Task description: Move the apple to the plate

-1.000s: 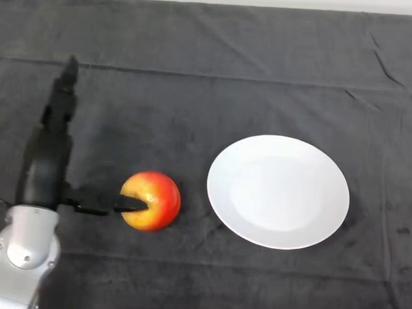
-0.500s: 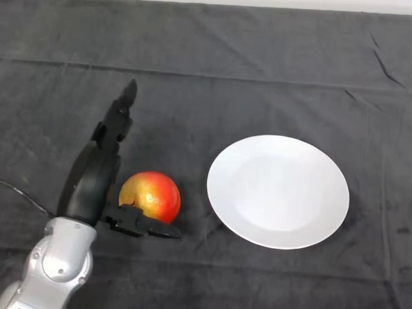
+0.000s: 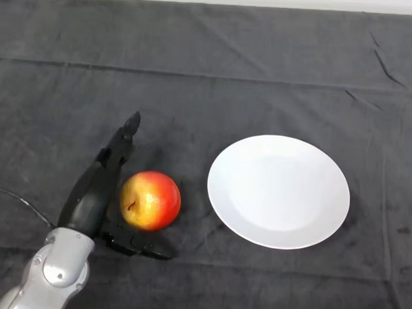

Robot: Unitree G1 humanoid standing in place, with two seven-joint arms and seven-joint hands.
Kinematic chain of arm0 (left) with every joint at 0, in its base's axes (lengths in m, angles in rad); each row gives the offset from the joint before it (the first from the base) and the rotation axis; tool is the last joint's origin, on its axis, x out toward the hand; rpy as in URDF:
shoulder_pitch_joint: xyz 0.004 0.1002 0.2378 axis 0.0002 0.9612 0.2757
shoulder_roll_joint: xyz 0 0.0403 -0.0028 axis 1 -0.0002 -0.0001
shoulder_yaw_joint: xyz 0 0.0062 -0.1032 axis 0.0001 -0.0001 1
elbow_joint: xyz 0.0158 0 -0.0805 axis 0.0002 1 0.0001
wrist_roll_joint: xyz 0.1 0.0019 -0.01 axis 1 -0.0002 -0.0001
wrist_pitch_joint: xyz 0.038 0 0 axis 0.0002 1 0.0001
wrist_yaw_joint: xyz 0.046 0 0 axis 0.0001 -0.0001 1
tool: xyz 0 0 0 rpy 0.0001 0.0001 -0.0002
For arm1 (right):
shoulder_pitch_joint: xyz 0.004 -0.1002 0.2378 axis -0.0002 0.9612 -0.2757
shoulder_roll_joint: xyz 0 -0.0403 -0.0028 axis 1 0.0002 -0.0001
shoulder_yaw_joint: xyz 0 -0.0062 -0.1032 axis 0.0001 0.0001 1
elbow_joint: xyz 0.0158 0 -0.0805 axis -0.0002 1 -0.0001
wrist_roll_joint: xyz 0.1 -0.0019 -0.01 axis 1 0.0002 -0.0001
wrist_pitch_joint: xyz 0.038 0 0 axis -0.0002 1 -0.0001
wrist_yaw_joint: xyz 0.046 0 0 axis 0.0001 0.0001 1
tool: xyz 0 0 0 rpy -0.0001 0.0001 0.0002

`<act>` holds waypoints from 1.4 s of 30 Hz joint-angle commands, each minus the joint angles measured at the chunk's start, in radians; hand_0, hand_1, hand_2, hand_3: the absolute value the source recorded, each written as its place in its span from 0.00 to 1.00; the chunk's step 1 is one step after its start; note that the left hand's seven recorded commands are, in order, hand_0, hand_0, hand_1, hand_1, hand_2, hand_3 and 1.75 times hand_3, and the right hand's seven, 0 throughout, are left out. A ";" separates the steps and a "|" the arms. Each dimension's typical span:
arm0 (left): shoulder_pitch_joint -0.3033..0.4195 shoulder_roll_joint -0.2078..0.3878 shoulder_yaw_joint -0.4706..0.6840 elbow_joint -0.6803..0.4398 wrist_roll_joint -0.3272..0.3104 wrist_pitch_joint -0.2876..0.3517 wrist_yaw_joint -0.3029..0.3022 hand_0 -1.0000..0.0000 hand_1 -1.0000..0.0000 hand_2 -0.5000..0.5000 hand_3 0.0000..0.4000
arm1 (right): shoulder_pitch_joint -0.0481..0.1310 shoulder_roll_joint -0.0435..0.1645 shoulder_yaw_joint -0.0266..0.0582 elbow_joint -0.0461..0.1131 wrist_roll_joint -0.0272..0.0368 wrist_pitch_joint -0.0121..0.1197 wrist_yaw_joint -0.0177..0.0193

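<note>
Two things: an apple (image 3: 150, 200) and a plate (image 3: 278, 191) lay on the table (image 3: 210, 66), which was covered by a dark cloth.
Robot hand: the black robot hand (image 3: 95, 194) came in from the lower left on a silver-grey arm (image 3: 50, 274) and lay low by the cloth.
State of the robot hand: spread, the fingers (image 3: 122, 140) stretched straight up and away, the thumb (image 3: 137, 245) reaching out to the right below the apple; nothing was pinched.
Apple: red and yellow, it sat in the crook between the fingers and the thumb, just to the right of the palm, which looked to be touching or almost touching its left side; whether the thumb touched it could not be told.
Apple's support: it rested on the cloth, not on the plate.
Plate: white and round, it lay to the right of the robot hand, beyond the apple, apart from the apple by a small gap of cloth.
Cloth: creased, with a long fold running across the far side, beyond the fingertips.
</note>
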 commanded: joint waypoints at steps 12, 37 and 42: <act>-0.057 0.036 -0.017 0.031 0.036 -0.032 0.022 0.00 0.00 0.50 1.00 | -0.008 -0.012 -0.0078 -0.012 -0.0077 0.002 -0.0073; -0.210 0.010 0.010 -0.030 0.066 0.028 0.036 0.00 0.00 0.50 1.00 | -0.008 -0.013 -0.0073 -0.011 -0.0074 0.002 -0.0069; -0.241 -0.025 -0.019 0.000 0.084 0.016 0.059 0.00 0.00 0.50 1.00 | -0.008 -0.013 -0.0073 -0.011 -0.0073 0.002 -0.0067</act>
